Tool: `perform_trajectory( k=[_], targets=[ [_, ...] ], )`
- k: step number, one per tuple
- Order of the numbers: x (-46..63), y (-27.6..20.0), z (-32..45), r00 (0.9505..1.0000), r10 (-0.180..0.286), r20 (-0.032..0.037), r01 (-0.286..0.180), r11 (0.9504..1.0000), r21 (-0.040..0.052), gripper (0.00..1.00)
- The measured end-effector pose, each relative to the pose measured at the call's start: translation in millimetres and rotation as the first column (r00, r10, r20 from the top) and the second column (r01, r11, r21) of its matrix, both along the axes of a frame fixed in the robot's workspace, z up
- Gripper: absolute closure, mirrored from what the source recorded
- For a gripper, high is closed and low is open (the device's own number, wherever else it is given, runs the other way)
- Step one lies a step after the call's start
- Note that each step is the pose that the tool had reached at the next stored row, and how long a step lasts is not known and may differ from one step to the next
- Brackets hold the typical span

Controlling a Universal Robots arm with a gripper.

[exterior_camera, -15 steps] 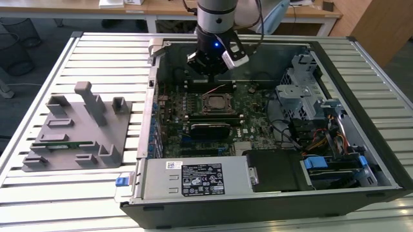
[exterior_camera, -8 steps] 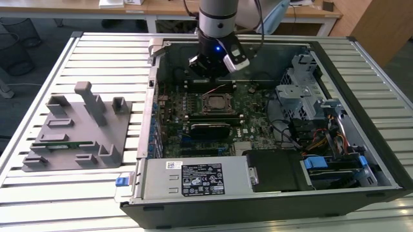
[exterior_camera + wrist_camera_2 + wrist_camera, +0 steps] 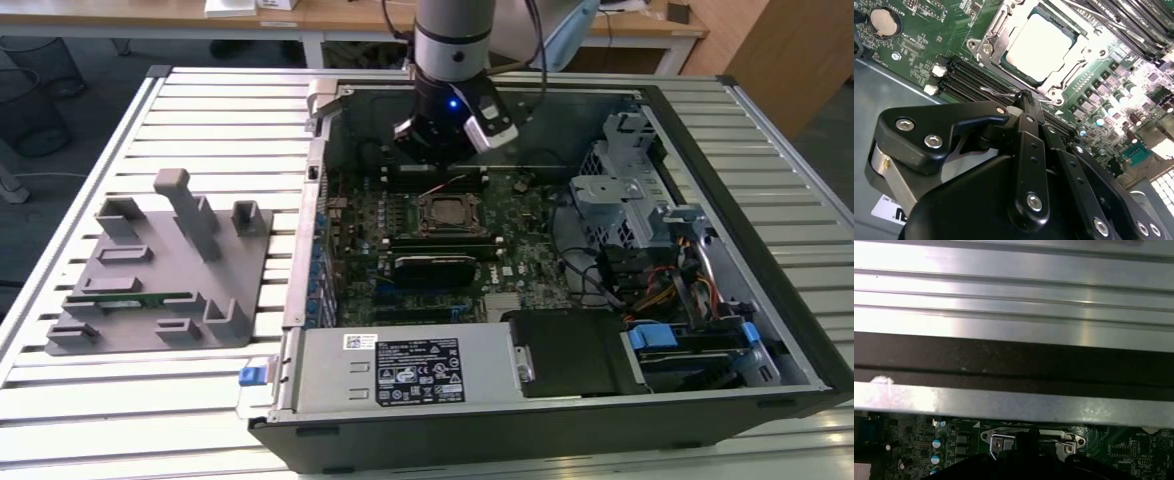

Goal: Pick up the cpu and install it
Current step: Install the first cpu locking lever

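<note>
The cpu (image 3: 1039, 46), a silver square plate, lies flat inside the black socket with its metal frame (image 3: 985, 47) on the green motherboard. In the exterior view the cpu (image 3: 449, 212) sits at the board's middle, inside the open computer case. My gripper (image 3: 1027, 97) hovers above the board, just beside the socket's edge, its fingers drawn together with nothing between them. In the exterior view my gripper (image 3: 437, 155) hangs a little behind the socket, clear of the cpu. The first wrist view shows the socket frame (image 3: 1029, 437) past the gripper's dark body.
A grey fixture plate (image 3: 154, 270) on the slatted table at the exterior view's left carries a green memory stick (image 3: 127, 300). The power supply (image 3: 400, 370), drive cage (image 3: 627, 195) and cables (image 3: 667, 290) crowd the case. The case wall (image 3: 1014, 360) stands close behind the gripper.
</note>
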State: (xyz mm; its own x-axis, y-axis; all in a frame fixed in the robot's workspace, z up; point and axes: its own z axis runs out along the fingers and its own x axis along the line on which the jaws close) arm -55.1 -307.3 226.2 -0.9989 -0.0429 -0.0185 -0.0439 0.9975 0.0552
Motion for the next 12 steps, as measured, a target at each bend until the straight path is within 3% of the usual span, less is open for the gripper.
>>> perform_trajectory(
  k=[12],
  targets=[
    [5.6,1.4,-4.0,0.9999,0.012,0.0001,-0.012,0.9999,0.0001,0.89]
  ],
)
